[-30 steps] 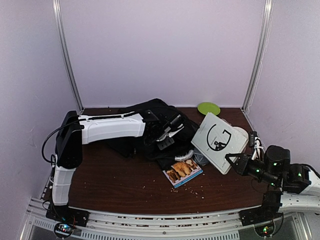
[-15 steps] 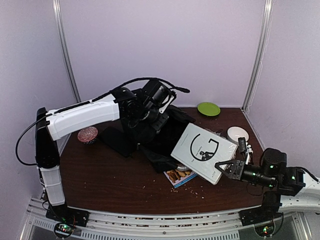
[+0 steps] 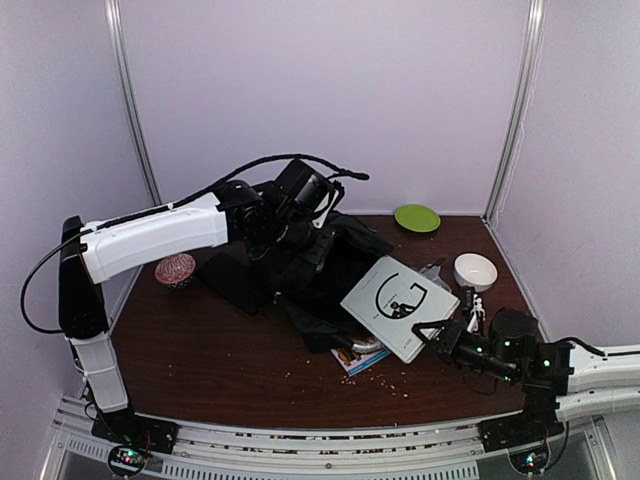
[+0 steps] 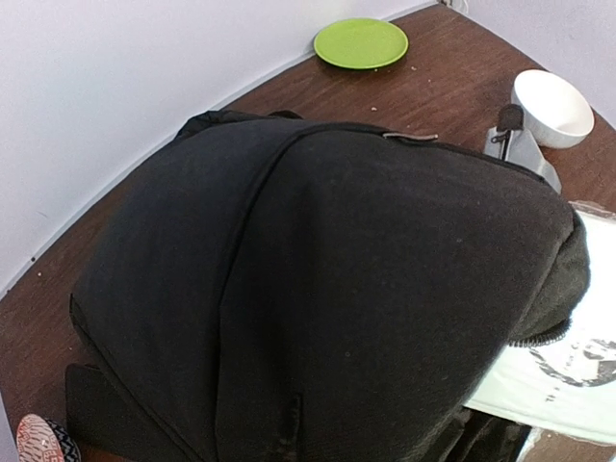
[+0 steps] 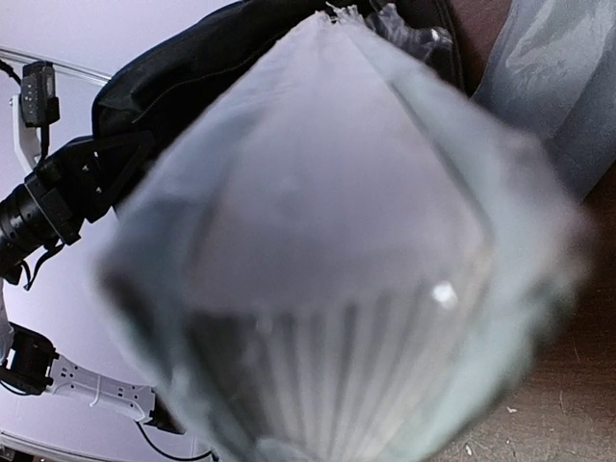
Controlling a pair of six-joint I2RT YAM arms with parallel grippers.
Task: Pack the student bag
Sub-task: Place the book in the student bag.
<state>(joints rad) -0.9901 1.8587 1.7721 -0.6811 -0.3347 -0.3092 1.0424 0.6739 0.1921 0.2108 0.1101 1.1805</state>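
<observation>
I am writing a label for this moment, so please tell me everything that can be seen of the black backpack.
The student bag is large and black, of soft matte fabric, with a curved seam and a small zip pull near its top. It stands humped at the middle rear of the table. Its top is held up by the left gripper, which looks shut on it. A white book pokes under its open zipped edge on the right.
</observation>
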